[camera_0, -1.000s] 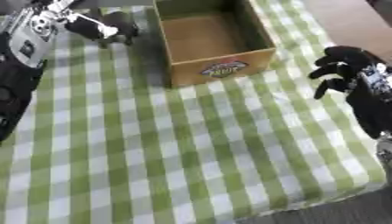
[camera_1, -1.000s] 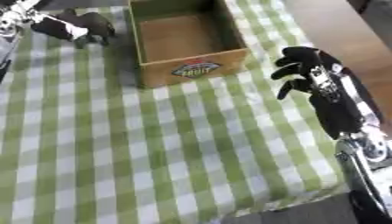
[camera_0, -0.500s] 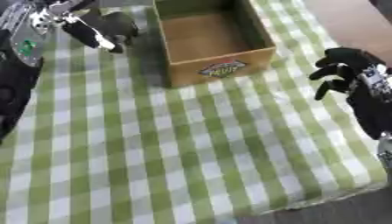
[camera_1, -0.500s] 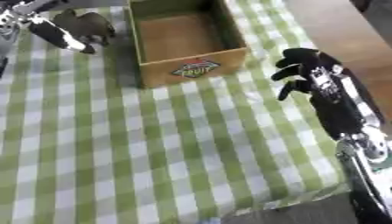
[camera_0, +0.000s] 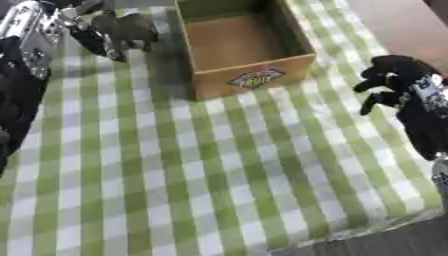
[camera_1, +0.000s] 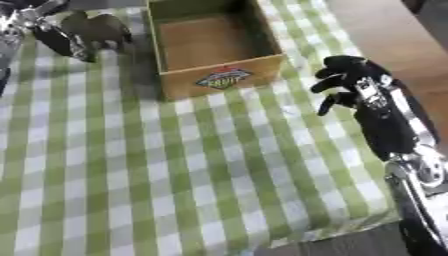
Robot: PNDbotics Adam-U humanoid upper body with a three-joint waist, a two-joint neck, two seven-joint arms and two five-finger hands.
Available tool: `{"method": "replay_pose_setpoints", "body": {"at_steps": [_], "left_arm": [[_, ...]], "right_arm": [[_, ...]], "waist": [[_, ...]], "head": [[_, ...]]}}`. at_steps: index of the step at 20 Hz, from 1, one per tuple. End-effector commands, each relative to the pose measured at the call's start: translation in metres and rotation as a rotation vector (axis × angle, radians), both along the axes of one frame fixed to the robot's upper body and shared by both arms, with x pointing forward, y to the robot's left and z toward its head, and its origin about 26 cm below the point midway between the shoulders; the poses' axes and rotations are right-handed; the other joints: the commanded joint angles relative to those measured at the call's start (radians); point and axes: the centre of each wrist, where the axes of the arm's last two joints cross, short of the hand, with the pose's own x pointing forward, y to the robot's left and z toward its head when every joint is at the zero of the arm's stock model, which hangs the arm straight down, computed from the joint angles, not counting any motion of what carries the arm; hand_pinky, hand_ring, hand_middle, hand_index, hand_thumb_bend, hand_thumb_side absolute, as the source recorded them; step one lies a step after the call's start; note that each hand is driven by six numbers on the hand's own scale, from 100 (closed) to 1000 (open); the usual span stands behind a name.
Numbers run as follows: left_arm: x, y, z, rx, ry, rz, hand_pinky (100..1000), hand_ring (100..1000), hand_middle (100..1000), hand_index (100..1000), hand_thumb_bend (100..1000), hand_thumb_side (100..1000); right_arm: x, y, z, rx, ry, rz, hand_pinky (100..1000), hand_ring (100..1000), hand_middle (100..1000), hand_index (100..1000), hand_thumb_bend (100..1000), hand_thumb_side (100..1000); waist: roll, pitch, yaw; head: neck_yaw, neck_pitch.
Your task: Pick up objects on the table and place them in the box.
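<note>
Checked cloth (camera_0: 219,170) bears 1 empty cardboard box (camera_0: 254,80); left hand (camera_0: 83,30) pinches dark animal figure (camera_0: 127,31) beside it.

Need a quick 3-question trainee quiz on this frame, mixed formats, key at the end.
1. True or false: the cardboard box already holds an item.
2. Multiple choice: the left hand is at A) the dark animal figure left of the box, B) the box's label, C) the cloth's near edge.
3. Fill in: the right hand hovers over the checked tablecloth to the ____ of the box, holding nothing.

Key: 1 false, the box looks empty. 2 A; whether its fingers have closed on the figure cannot be told. 3 right.
</note>
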Motion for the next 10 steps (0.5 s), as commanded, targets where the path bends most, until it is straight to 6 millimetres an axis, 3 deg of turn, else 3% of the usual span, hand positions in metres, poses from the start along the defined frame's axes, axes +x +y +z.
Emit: {"method": "replay_pose_setpoints", "body": {"at_steps": [1, 10], "left_arm": [[0.0, 0.004, 0.008, 0.018, -0.074, 0.039, 777, 826, 802, 869, 748, 100], [0.004, 0.004, -0.012, 0.081, -0.154, 0.114, 718, 767, 724, 828, 706, 100]], "right_arm": [[0.0, 0.0, 0.007, -0.015, -0.024, 0.007, 407, 633, 635, 771, 100, 733], [0.001, 0.002, 0.008, -0.018, -0.031, 0.016, 407, 633, 634, 770, 100, 737]], "waist": [[-0.002, -0.014, -0.003], [0.002, 0.004, -0.017]], "head": [[0.01, -0.008], [0.05, -0.023]]}}
